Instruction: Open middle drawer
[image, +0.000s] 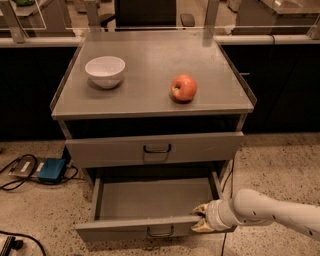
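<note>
Jaws: the gripper (199, 219) is seen at the lower right of the view, at the right end of the pulled-out drawer's front panel. Its two pale fingers (201, 208) are held a little apart, one behind the panel and one in front, and the panel's end appears to be clamped between them.

Arm: a white arm (270, 212) is stretched in low from the right edge of the view, roughly level with the floor.

Task's thing: the middle drawer (125, 231) is found low in the cabinet, drawn well out toward the camera, with its grey inside bare. Its dark loop handle (161, 232) is left ungripped at the panel's centre.

Key relation: almost the whole drawer lies to the picture's left of the jaws. The panel's long axis runs left to right, roughly in line with the arm. The slide direction is judged to be straight out of the cabinet, toward the camera.

Progress: the opening is judged largely done.

Above: the top drawer (110, 150) is shown shut, or nearly so.

Cabinet top (150, 100): a white bowl (105, 70) is set at left and a red apple (184, 88) at right, well apart.
</note>
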